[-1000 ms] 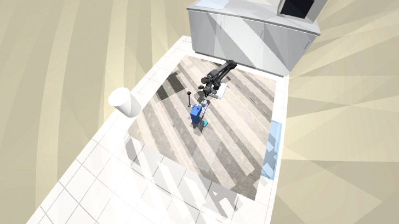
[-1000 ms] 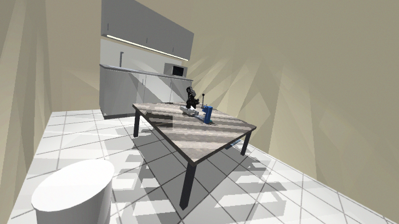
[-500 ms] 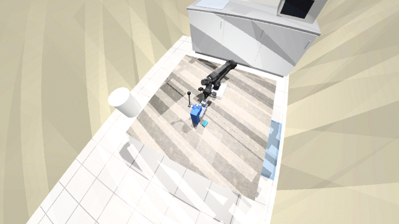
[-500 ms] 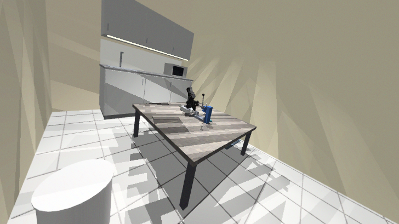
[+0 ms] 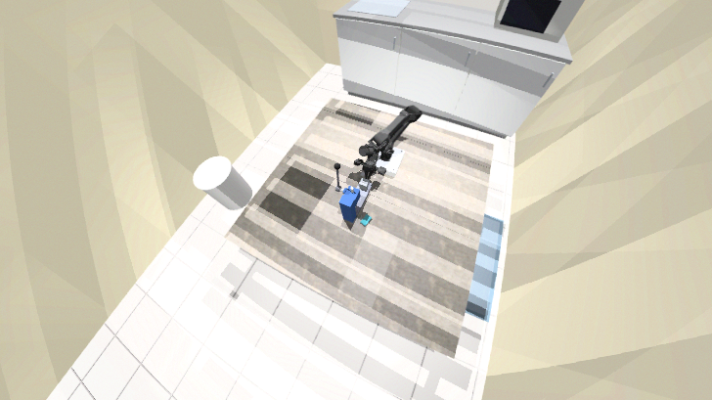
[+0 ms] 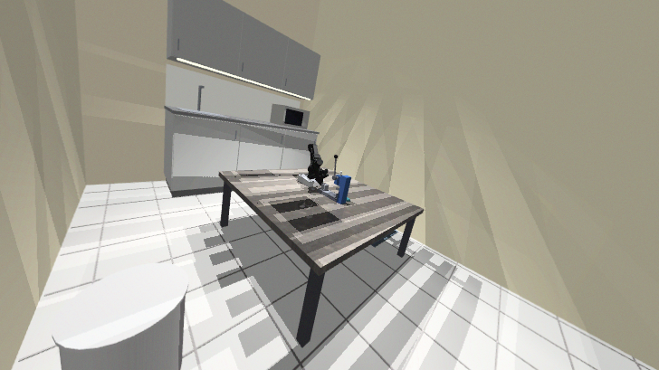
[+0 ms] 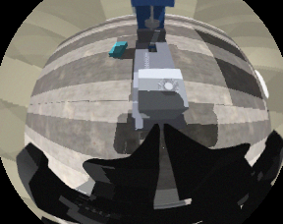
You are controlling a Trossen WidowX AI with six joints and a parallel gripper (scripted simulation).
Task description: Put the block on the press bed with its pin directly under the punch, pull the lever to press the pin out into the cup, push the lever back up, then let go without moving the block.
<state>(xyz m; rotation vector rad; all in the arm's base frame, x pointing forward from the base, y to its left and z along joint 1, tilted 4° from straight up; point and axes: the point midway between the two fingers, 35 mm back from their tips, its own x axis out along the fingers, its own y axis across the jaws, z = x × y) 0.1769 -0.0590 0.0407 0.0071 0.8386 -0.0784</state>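
Finds slim black fingers [image 5: 367, 176] [image 6: 324, 181] nearly closed, gripping nothing, just behind pale grey rectangular block [image 5: 364, 183] [image 6: 325, 186] [image 7: 148, 79] on long grey press bed [image 5: 362, 199] [image 6: 330, 194] [image 7: 160, 58]. Calls for slow, centred pushing; stop once pin [image 7: 168, 85] sits squarely beneath grey punch [image 7: 151, 22].

So the blue press column [image 5: 349, 204] [image 6: 343, 189] [image 7: 152, 16] blocks me past the block [image 5: 364, 183] [image 6: 325, 186] [image 7: 160, 81]; there's open desk [image 5: 420, 247] [image 6: 369, 214] [image 7: 81, 93] on both sides of the bed [image 5: 362, 199] [image 6: 329, 194] [image 7: 161, 58].
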